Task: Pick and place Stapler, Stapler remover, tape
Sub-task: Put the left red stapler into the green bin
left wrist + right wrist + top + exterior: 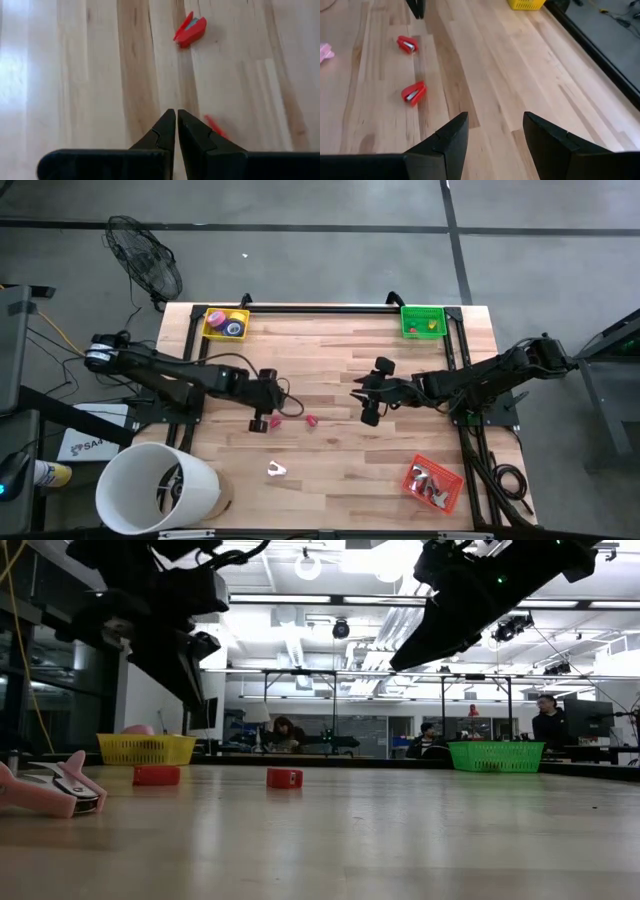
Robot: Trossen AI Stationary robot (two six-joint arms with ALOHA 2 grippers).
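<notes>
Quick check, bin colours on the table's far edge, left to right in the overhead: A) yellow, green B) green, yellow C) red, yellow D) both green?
A: in the high view the yellow bin sits at the far-left corner and the green bin at the far-right corner.

Two small staplers (259, 423) (311, 420) lie mid-tabletop (330, 370). One basket (226, 324) sits back left, another (422, 321) back right.
</notes>
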